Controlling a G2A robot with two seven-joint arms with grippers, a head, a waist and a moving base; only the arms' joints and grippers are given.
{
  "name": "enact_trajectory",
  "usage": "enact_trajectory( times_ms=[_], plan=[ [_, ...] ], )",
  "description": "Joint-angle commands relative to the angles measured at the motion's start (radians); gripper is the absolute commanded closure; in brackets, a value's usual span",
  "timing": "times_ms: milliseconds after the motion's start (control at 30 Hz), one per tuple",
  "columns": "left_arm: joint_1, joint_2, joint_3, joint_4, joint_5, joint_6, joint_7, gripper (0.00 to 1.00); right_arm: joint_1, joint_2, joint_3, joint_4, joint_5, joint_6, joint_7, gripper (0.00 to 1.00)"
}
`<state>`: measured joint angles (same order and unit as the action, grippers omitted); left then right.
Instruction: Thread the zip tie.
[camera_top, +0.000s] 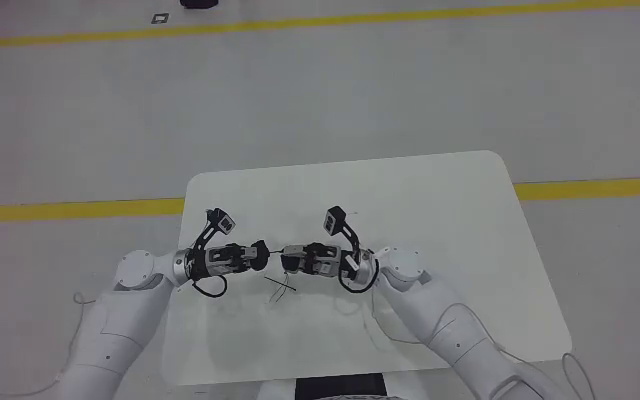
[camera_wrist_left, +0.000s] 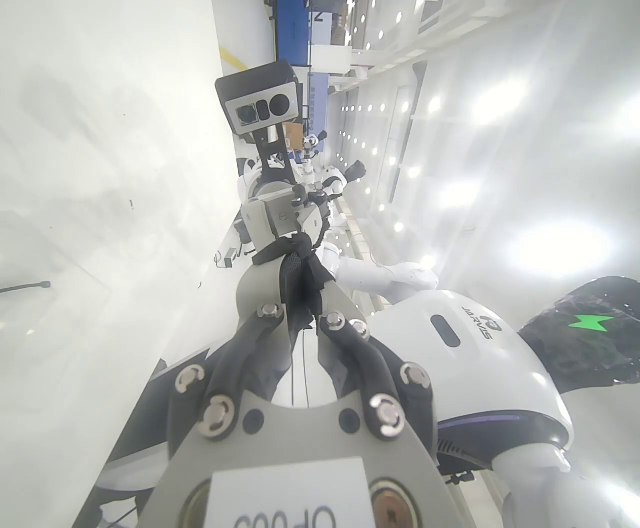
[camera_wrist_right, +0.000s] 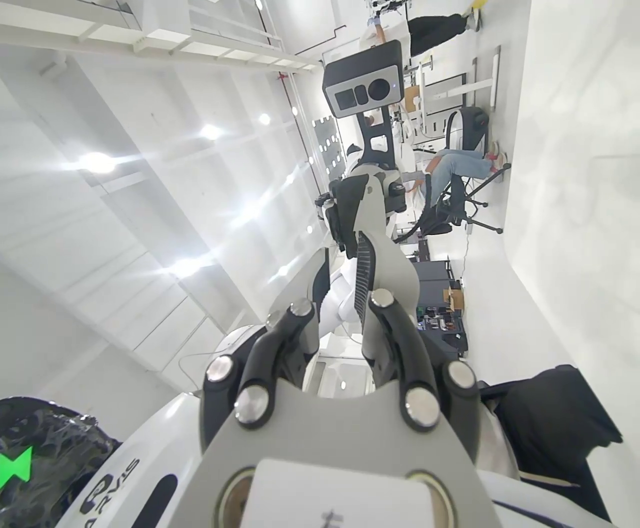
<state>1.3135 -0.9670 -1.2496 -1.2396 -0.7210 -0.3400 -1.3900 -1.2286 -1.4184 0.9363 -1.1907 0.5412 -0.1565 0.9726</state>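
From the top, looks down from overhead onto the whole surface (camera_top: 430, 200), far off. From the left wrist, sits close behind the left fingers (camera_wrist_left: 257, 292), aimed out along them. From the right wrist, faces back toward those same fingers, farther off; shared ground just beyond them.

A robotics lab (hall-sized); yellow floor lines (camera_top: 320, 21), another white robot (camera_wrist_left: 330, 182), an office chair (camera_wrist_right: 442, 225).
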Motion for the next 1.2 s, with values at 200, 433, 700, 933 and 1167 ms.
enact_trajectory(
  times_ms=[200, 433, 700, 933, 1167],
  plan=[
    [0.0, 0.0, 0.0, 0.0, 0.0, 0.0, 0.0, 1.0, 0.012, -0.002, -0.012, 0.008, 0.001, -0.007, -0.018, 0.87],
    [0.0, 0.0, 0.0, 0.0, 0.0, 0.0, 0.0, 1.0, 0.026, -0.005, -0.023, 0.02, 0.003, -0.012, -0.031, 0.89],
    [0.0, 0.0, 0.0, 0.0, 0.0, 0.0, 0.0, 1.0, 0.033, -0.006, -0.028, 0.029, 0.006, -0.02, -0.041, 1.0],
    [0.0, 0.0, 0.0, 0.0, 0.0, 0.0, 0.0, 1.0, 0.032, -0.002, -0.027, 0.026, -0.005, -0.023, -0.047, 1.0],
    [0.0, 0.0, 0.0, 0.0, 0.0, 0.0, 0.0, 0.27, 0.021, 0.005, -0.02, 0.007, -0.027, -0.021, -0.058, 1.0]
  ],
)
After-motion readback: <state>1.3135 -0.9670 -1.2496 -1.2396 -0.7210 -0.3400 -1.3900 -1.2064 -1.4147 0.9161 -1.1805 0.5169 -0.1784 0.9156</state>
